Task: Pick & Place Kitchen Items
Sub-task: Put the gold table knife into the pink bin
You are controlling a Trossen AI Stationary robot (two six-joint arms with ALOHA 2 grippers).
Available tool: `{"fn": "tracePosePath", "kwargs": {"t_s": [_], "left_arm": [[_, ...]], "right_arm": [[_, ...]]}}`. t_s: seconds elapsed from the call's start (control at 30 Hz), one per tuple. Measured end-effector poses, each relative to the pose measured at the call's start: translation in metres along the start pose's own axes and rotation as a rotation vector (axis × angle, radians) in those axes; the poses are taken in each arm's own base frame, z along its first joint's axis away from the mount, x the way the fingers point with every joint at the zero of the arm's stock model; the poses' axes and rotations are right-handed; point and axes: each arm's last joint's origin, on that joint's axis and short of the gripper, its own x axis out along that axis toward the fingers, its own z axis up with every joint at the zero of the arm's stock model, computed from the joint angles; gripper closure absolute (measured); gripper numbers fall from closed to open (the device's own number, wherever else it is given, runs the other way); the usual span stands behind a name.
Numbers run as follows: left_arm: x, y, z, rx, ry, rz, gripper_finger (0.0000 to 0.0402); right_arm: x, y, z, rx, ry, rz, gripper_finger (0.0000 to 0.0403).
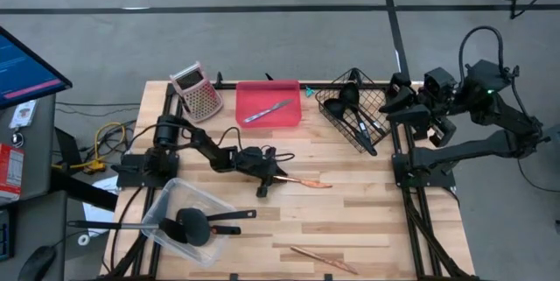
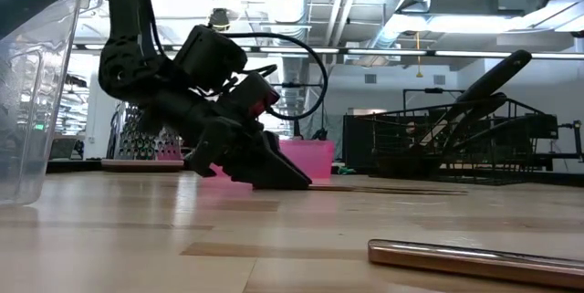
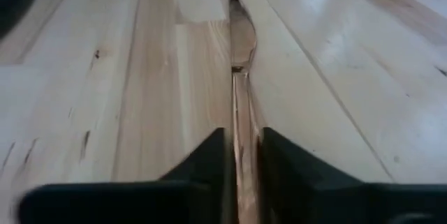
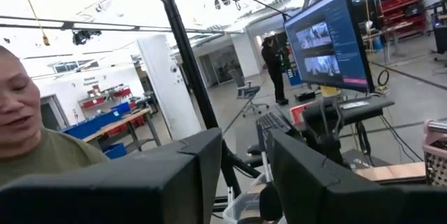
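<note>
A copper-coloured knife (image 1: 306,181) lies flat on the wooden table near its middle, blade toward the right edge. My left gripper (image 1: 274,176) is low at the knife's handle end and closing on it; the low view shows its fingertips (image 2: 290,180) down at the tabletop. A second copper-coloured piece (image 1: 322,259) lies near the front edge. Black utensils stand in a wire basket (image 1: 354,110) at the back right. A silver knife (image 1: 267,111) lies in a red tray (image 1: 269,122). My right gripper (image 1: 404,99) is open and empty, raised beside the basket. My left gripper has the knife's handle (image 3: 242,112) between its two fingers (image 3: 209,155), one on each side. The fingers come slanting down from the table's left and lie along the knife. The knife rests on the table, its blade (image 3: 241,35) stretching out ahead of the fingers.
A clear plastic container (image 1: 179,195) with black utensils in it lies at the front left. A pink basket with holes in its sides stands at the back left. There is bare wood between the knife and the front edge. People show in the room beyond, in the right wrist view.
</note>
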Motion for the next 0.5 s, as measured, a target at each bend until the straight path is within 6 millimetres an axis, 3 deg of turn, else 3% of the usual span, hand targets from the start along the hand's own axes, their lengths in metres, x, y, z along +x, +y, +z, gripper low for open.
{"fn": "tracePosePath", "kwargs": {"t_s": [0.1,0.27,0.5], "left_arm": [[0.002,0.001,-0.002,-0.008,-0.029,0.002,0.0378],[0.002,0.001,-0.001,-0.092,-0.038,0.006,0.0380],[-0.015,0.006,0.015,-0.161,0.034,0.024,0.0383]], "right_arm": [[0.000,0.000,0.000,-0.001,-0.003,-0.006,0.0285],[0.000,0.000,0.000,-0.026,-0.008,-0.019,0.0285],[0.000,0.000,0.000,-0.039,-0.007,-0.020,0.0285]]}}
